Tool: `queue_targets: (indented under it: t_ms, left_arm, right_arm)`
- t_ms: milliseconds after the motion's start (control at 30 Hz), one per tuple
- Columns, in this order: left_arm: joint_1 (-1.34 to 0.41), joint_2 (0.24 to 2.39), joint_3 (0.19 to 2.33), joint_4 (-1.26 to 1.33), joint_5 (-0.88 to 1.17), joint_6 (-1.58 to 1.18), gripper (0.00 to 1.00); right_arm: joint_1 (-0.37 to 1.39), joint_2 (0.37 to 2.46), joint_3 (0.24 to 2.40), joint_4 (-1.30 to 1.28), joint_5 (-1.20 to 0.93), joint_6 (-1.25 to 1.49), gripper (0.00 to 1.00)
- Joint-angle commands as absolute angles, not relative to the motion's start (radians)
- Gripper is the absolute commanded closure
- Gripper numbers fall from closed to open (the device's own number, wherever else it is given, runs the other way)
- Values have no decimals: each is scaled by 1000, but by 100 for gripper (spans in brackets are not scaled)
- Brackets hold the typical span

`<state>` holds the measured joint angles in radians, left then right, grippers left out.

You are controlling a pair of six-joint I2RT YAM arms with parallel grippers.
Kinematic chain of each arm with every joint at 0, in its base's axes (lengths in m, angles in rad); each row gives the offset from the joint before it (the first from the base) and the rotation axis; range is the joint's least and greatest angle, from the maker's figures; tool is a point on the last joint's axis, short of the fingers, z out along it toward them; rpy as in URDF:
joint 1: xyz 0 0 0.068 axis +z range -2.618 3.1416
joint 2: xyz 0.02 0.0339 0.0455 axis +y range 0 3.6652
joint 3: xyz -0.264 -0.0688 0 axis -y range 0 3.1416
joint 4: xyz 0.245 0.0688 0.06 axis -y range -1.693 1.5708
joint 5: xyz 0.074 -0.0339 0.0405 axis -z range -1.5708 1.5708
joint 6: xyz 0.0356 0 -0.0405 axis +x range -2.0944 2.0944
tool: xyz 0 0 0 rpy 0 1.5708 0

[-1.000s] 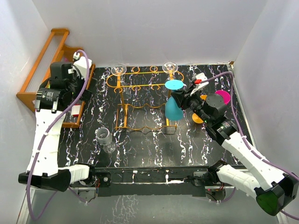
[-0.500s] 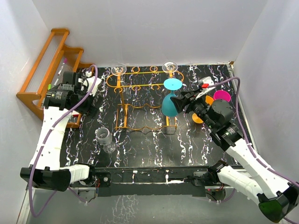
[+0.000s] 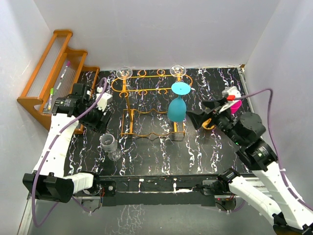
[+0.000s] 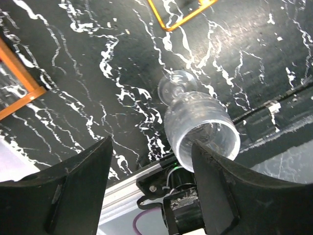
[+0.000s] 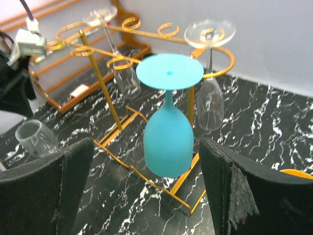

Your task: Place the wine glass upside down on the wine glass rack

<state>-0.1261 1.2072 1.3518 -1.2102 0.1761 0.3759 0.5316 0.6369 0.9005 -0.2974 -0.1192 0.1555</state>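
Top view: the wine glass rack (image 3: 128, 105) stands at the middle of the table. The teal wine glass (image 3: 177, 109) hangs upside down from the rack's right end, its flat foot on top of a loop and its bowl down inside the frame. The right gripper (image 3: 194, 118) sits just to the right of the rack, at the height of the bowl. Its jaws are spread wide and hold nothing, with a clear gap to the glass. The left gripper (image 3: 101, 116) hovers off the rack's left side, its jaws apart and empty. A clear glass (image 3: 110, 145) stands upright in front of the rack's left corner, close below that gripper.

Left wrist view: you look down between two parted fingers (image 4: 68, 191). The clear glass stands ahead of them, its rim toward the camera and close to the finger on the view's right. A corner of the rack's foot (image 4: 186, 20) shows at the top edge.

Right wrist view: the teal wine glass is centred between the wide-set fingers (image 5: 44, 191) and beyond them, touching neither. Two clear stemmed glasses (image 5: 210, 100) hang upside down from the rack's farther loops.
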Motion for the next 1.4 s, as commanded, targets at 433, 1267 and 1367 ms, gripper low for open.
queue_targets:
  t_ms: [433, 1267, 1367]
  left_arm:
    - [-118, 1167, 1213, -1166, 293, 374, 50]
    - [-119, 1132, 1259, -1134, 204, 389, 100]
    - [-120, 1118, 1390, -1163, 156, 418, 100]
  right_arm:
    - [529, 579, 1053, -337, -67, 137, 9]
    - [529, 569, 1137, -337, -21, 125, 8]
    - [529, 591, 1185, -340, 12, 115, 8]
